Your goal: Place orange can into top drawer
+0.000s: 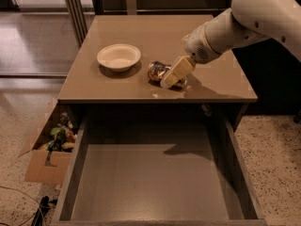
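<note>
The orange can (157, 71) lies on its side on the tabletop (155, 32), near the front edge and right of the white bowl. My gripper (170, 79) reaches in from the right on the white arm (244, 18). It sits low over the can's right end and covers that part. Whether it touches the can does not show. The top drawer (150, 185) is pulled fully out below the table's front edge, and its flat grey bottom is bare.
A white round bowl (118, 56) stands on the table left of the can. A brown cardboard box of clutter (47, 149) sits on the floor left of the drawer. Cables (40, 206) lie on the floor at the lower left.
</note>
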Available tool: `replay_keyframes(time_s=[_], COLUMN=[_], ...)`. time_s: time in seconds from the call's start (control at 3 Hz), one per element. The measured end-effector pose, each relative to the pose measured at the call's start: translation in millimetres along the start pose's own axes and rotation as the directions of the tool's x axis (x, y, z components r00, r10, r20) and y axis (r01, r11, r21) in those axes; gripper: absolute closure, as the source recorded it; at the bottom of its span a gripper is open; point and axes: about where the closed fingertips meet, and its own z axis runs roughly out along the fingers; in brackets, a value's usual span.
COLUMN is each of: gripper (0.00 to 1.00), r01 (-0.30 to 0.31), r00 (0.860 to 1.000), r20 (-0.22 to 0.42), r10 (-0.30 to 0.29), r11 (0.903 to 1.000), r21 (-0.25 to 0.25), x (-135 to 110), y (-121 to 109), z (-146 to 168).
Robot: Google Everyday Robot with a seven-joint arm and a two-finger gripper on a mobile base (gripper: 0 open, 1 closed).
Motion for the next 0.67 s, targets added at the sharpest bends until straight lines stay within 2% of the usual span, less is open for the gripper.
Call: replay_keyframes(time_s=[0.67], gripper=[0.0], r01=[-0.022], r00=[0.998], r20=[-0.057], r10=[0.022], r11=[0.9997], r21=[0.009], x=[17.4], y=[-14.8], z=[44.1])
